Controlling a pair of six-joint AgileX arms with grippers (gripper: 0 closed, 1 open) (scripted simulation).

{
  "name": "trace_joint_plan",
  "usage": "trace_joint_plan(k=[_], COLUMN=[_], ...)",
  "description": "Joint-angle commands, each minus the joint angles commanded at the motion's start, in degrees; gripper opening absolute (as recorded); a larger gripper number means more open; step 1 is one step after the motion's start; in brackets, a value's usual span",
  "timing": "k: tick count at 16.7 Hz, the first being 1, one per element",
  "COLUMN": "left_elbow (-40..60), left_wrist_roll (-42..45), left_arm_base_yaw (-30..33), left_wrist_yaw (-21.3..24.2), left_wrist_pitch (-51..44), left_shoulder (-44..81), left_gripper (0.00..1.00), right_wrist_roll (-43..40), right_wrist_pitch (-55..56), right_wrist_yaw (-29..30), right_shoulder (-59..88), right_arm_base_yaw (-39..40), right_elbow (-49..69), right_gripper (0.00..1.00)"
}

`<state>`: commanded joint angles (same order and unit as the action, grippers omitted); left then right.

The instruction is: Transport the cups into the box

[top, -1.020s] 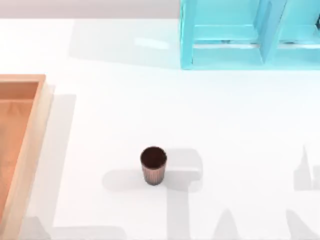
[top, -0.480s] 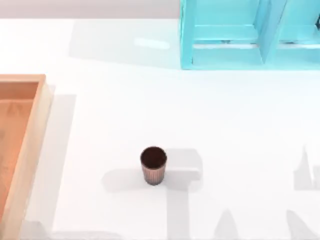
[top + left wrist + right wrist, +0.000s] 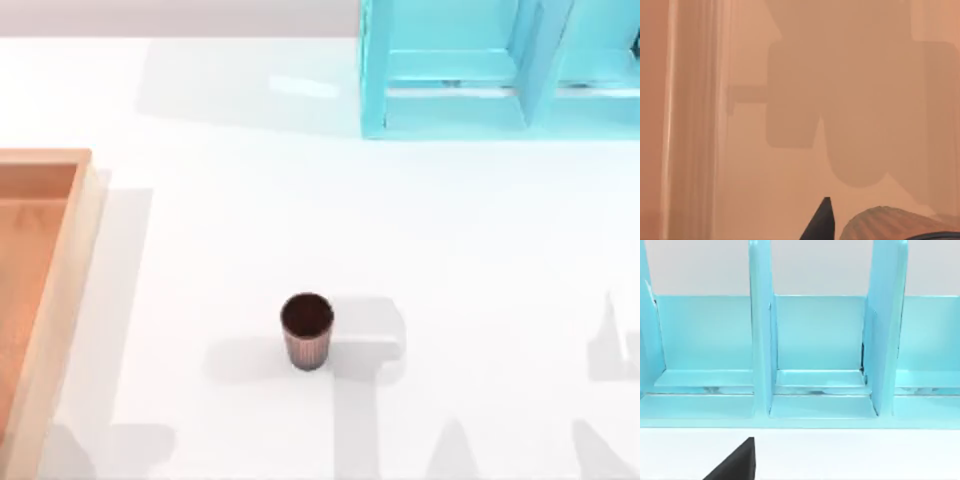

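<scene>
A: Top view first: the cup (image 3: pixel 306 331) stands upright on the white counter (image 3: pixel 450 230), a little left of centre and near the front, exactly where it stood a second ago.

B: The box (image 3: pixel 40 300) hasn't shifted either, hard against the left edge with its pale wall facing the cup, well apart from it. What has changed is the shadow at the counter's front left corner. It has shrunk and drawn back leftward along the front edge.

A: Turquoise frame (image 3: pixel 500 70) at the back right, same place as before.

B: Left wrist view now. The camera looks down on the orange-brown box floor (image 3: pixel 790 165), arm's shadow thrown across it. One dark fingertip of the left pincer (image 3: pixel 821 222) pokes in, and right beside it the ribbed side of a second cup (image 3: pixel 890 222), over the box.

A: Is the pincer clamped on it?

B: Cannot tell; only that one tip is visible, just beside the cup.

A: Right wrist view: one dark fingertip of the right pincer (image 3: pixel 735 462) above the white counter, facing the turquoise frame's compartments. Its spread can't be judged.
</scene>
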<state>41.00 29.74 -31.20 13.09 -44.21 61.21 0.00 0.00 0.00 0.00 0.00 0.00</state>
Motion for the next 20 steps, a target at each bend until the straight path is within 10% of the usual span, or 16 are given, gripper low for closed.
trace_joint_plan(k=[5,18,20], left_elbow=[-0.64,-0.64,-0.64], left_wrist_roll=[-0.10,-0.10,-0.10], left_arm_base_yaw=[0.13,0.13,0.13], left_wrist_yaw=[-0.03,-0.03,-0.03], left_wrist_pitch=[0.77,0.77,0.77], left_shoulder=[0.19,0.19,0.19], left_gripper=[0.00,0.98,1.00], right_wrist_roll=[0.00,0.00,0.00], right_wrist_pitch=[0.00,0.00,0.00], right_wrist_yaw=[0.00,0.00,0.00], right_shoulder=[0.00,0.00,0.00], right_arm_base_yaw=[0.00,0.00,0.00], right_elbow=[0.00,0.00,0.00], right_gripper=[1.00,1.00,1.00])
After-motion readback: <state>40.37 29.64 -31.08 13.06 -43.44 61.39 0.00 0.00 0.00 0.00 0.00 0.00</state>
